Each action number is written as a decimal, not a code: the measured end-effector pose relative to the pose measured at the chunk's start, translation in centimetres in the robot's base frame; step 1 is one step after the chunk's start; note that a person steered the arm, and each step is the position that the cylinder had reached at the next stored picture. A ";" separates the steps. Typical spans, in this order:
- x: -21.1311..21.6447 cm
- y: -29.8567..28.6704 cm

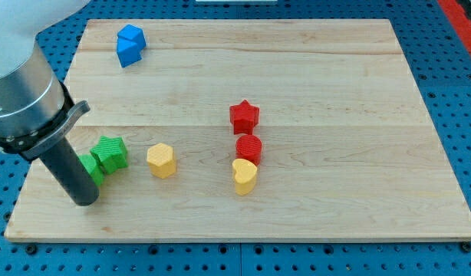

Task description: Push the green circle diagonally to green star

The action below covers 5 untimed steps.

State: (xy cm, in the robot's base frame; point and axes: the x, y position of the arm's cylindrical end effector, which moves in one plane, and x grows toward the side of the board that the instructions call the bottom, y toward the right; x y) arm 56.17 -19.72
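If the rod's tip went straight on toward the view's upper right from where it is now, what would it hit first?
Most likely the green circle: my tip sits at its lower left, with the rod covering part of it. Just beyond, the green star appears to touch the circle. Whether the tip already touches the circle cannot be told.

No text, label, brand, number or sign can be read anywhere in the camera view. The wooden board (297,69), the coloured blocks on it and the dark rod ending in my tip (85,201) all show plain, unmarked surfaces.
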 end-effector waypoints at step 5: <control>-12.0 -2.8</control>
State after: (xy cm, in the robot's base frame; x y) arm 44.17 -22.47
